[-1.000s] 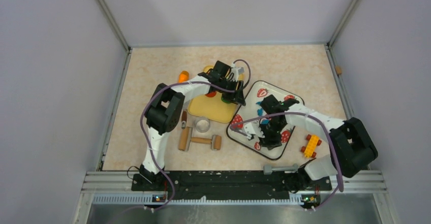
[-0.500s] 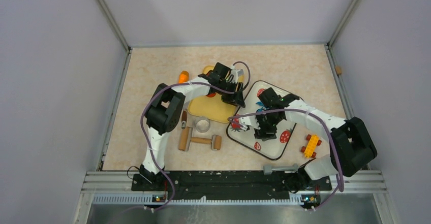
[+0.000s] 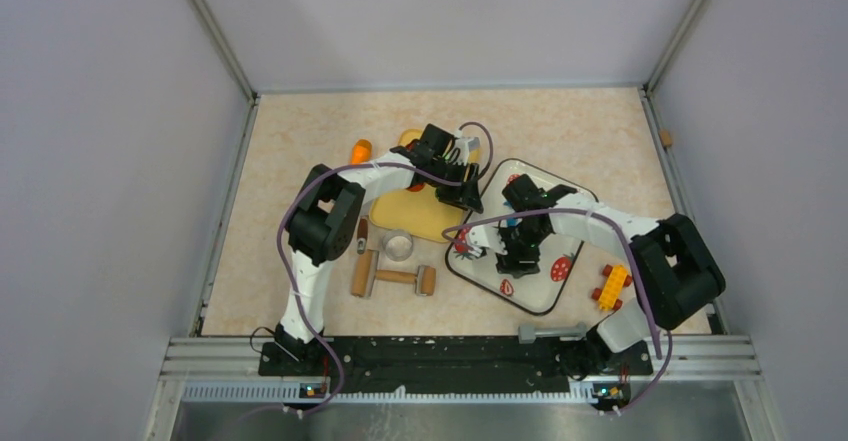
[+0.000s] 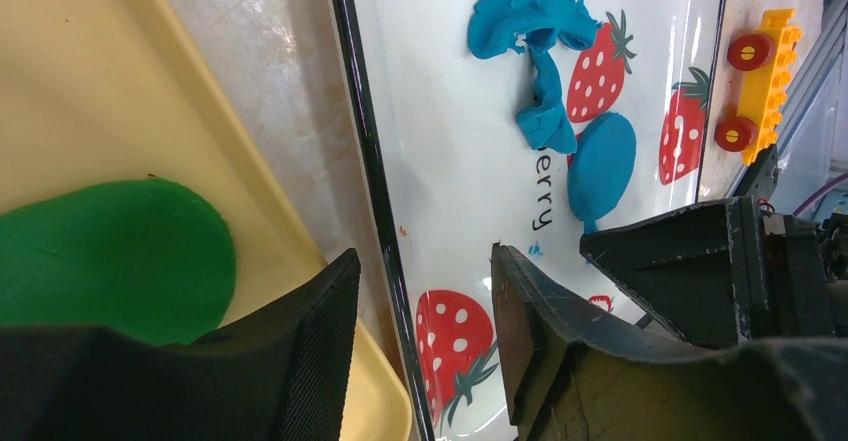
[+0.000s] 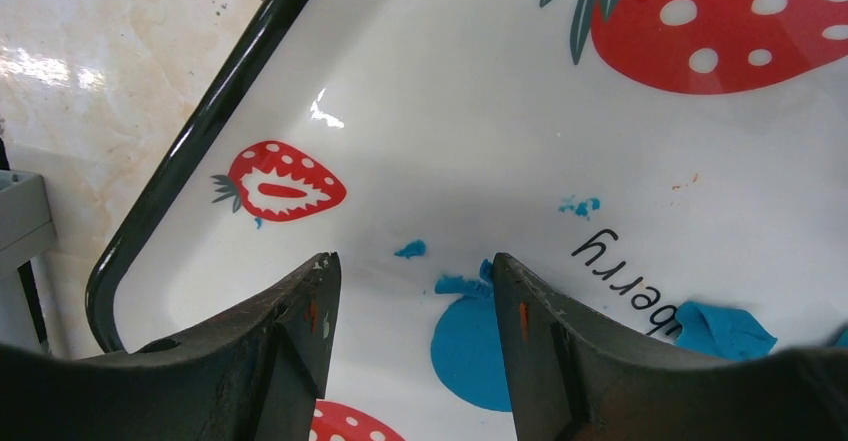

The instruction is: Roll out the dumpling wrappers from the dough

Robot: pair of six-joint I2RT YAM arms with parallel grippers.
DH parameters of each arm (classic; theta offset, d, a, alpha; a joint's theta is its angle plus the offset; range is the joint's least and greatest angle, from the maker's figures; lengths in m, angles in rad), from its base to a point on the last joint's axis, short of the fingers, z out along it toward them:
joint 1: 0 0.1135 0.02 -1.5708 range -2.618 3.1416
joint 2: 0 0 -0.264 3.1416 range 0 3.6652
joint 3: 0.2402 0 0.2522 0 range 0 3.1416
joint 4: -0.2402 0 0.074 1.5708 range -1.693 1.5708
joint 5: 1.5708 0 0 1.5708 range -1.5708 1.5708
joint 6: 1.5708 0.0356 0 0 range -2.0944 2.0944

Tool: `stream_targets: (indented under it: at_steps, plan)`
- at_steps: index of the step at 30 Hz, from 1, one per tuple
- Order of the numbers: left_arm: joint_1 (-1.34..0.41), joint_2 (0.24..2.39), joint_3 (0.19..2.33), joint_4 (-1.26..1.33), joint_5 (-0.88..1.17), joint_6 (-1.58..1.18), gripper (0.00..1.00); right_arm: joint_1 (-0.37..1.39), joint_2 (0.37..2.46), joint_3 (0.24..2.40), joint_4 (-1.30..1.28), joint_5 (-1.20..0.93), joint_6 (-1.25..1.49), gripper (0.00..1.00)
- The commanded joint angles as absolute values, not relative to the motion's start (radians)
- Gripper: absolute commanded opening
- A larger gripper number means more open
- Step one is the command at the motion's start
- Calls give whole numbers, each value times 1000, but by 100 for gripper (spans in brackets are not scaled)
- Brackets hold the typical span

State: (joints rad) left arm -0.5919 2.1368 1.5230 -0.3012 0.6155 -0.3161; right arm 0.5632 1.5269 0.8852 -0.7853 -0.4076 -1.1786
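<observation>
1. Right gripper: I read its fingers as spread apart with nothing clamped between them, poised low over the left part of the strawberry-printed tray
2. Dumpling wrapper: a thin, flat, clean-edged blue disc lying on the tray floor. It sits under the gap between the right fingers, towards the wrist, and one finger hides part of its edge
3. The relation I judge the next move to turn on: the disc lies directly beneath the right gripper, so that arm is far the nearer. Being round, it offers no long axis to line up with, and being flat it leaves only its thin rim to catch
4. Dough: ragged bright-blue scraps, crumpled and folded, farther along the tray than the disc. One narrow strip trails from them down to just beside it
5. Left gripper: fingers also parted and empty, hovering above the tray's left rim where it meets the yellow board, which carries a green disc
6. The rolling pin lies on the table near the board, well apart from both grippers
</observation>
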Motion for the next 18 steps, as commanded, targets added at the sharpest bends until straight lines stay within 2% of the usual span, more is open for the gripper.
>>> stream_targets:
  at_steps: [1,18]
  plan:
    - [-593,2108,1515,-281,614,-321,55,575,1545,875,-745,-389,-1202,59]
    - [-591,2129,1534,-277,626,-338,55,575,1509,789,-827,-378,-1203,55]
